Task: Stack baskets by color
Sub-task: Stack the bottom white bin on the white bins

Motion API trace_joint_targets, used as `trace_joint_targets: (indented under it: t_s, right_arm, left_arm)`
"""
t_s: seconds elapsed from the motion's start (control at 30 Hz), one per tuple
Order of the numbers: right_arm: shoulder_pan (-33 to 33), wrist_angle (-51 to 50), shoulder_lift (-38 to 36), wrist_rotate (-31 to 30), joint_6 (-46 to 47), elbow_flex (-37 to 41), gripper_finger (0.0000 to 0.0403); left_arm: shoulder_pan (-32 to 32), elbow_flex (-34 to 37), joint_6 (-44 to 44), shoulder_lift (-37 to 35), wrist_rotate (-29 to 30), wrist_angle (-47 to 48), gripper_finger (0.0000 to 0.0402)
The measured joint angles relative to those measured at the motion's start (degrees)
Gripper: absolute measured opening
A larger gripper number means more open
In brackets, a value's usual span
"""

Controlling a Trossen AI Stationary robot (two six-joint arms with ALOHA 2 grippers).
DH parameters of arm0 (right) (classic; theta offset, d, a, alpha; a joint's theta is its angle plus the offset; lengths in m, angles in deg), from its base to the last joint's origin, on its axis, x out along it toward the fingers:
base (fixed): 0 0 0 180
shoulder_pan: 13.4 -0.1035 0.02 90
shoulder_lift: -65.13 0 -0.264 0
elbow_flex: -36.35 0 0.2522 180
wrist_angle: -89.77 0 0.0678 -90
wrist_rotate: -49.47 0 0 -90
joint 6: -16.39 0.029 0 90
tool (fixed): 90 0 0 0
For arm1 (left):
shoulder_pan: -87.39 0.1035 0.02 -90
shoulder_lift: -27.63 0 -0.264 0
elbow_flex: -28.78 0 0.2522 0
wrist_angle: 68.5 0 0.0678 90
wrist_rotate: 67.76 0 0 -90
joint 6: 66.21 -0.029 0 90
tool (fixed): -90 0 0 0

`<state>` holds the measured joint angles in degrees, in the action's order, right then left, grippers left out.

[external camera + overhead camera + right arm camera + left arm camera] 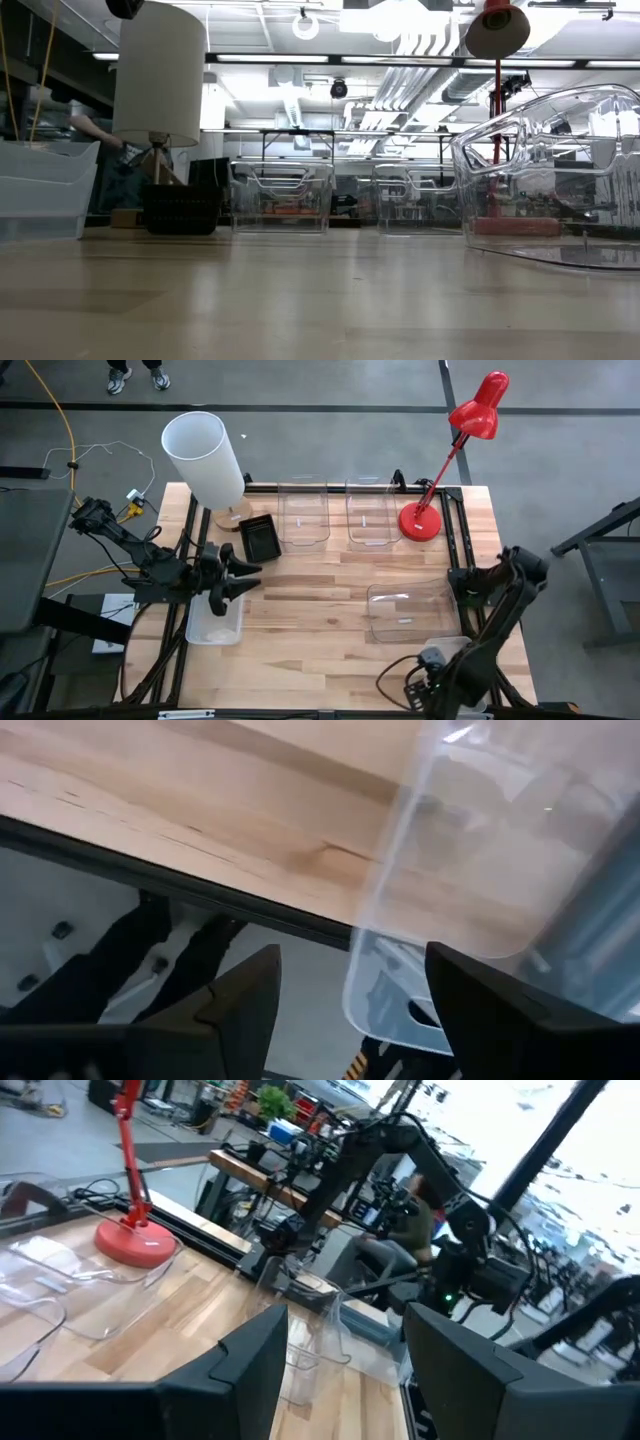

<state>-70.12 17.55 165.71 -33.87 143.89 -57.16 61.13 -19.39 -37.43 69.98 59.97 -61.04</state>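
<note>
Beneath the open left gripper (243, 575) sits a frosted basket (214, 622).

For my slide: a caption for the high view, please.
Left gripper open above a frosted white basket; three clear baskets and one black basket unstacked.

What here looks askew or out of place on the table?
The nearest clear basket sits crooked by the table's right edge, unlike the two clear ones standing square at the back.
</note>
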Motion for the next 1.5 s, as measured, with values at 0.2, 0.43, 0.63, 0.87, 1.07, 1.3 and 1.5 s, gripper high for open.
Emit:
trace_joint_targets:
  t_s: [0.2, 0.43, 0.63, 0.87, 1.07, 1.3, 1.5]
  right_arm:
    - [0.86, 2.07, 6.19, 3.75, 1.46, 0.00, 0.0236]
    - [0.84, 3.06, 11.19, 6.60, 1.51, 0.00, 0.0236]
    - [0.82, 5.38, 11.41, 5.92, 2.32, 2.08, 0.0236]
    - [0.69, 13.87, 11.23, 6.58, 2.49, 6.03, 0.0169]
    - [0.69, 6.70, 8.59, 4.52, -1.92, 1.34, 0.0025]
    - [0.47, 8.93, -1.36, 3.40, -13.29, -2.01, 0.0005]
    - [0.91, 12.17, -10.21, 3.88, -22.57, -6.82, 0.0001]
  left_arm:
    - [0.00, 0.00, -0.94, 0.00, -1.76, 0.02, 0.0190]
    - [0.00, 0.00, -0.94, 0.02, -2.57, 0.00, 0.0190]
    - [0.00, 0.00, -0.94, 0.02, -2.59, -0.02, 0.0190]
    - [0.00, 0.00, -0.53, 0.00, -2.59, -0.17, 0.0190]
    - [0.00, 0.00, -0.53, 0.00, -2.57, -0.22, 0.0190]
    - [0.00, 0.00, -0.53, 0.00, -2.59, -0.42, 0.0190]
    - [0.00, 0.00, -2.07, 0.00, -2.59, -0.50, 0.0190]
